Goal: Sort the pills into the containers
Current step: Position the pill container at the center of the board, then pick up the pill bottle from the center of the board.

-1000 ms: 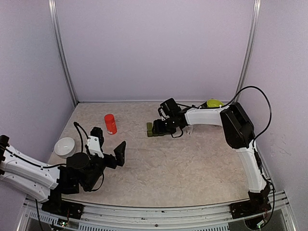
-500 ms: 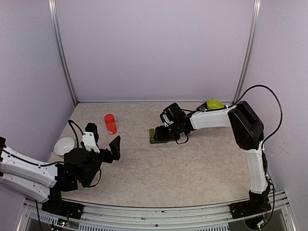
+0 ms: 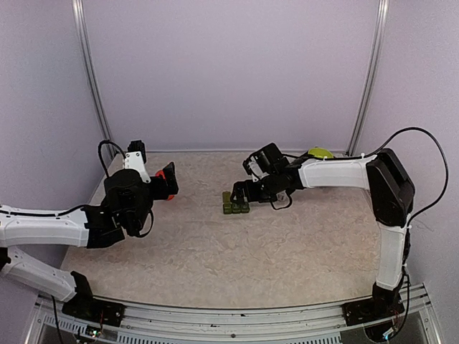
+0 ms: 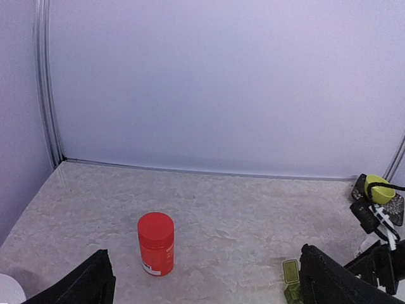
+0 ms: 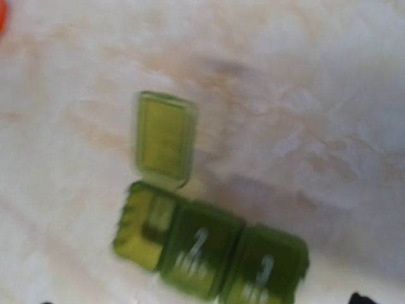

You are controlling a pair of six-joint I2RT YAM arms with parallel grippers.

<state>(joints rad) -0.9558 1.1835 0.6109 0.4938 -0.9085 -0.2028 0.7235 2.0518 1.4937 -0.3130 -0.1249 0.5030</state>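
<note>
- The left fingers (image 4: 85,285) are wide apart in the low corners of the left wrist view, and they hold nothing.
- A red pill bottle (image 4: 155,244) stands upright on the desk (image 4: 240,215), lower left of the middle.
- The green containers (image 3: 234,205) sit on the desk near the middle of the top view, three squares in a row.
- In the right wrist view, the left end lid (image 5: 164,138) is flipped open. The other two are shut.
- The right fingers (image 3: 240,190) are just beside the containers. They look apart, but the close view is blurry.
- A yellow-green bowl (image 3: 319,153) sits at the back right.
</note>
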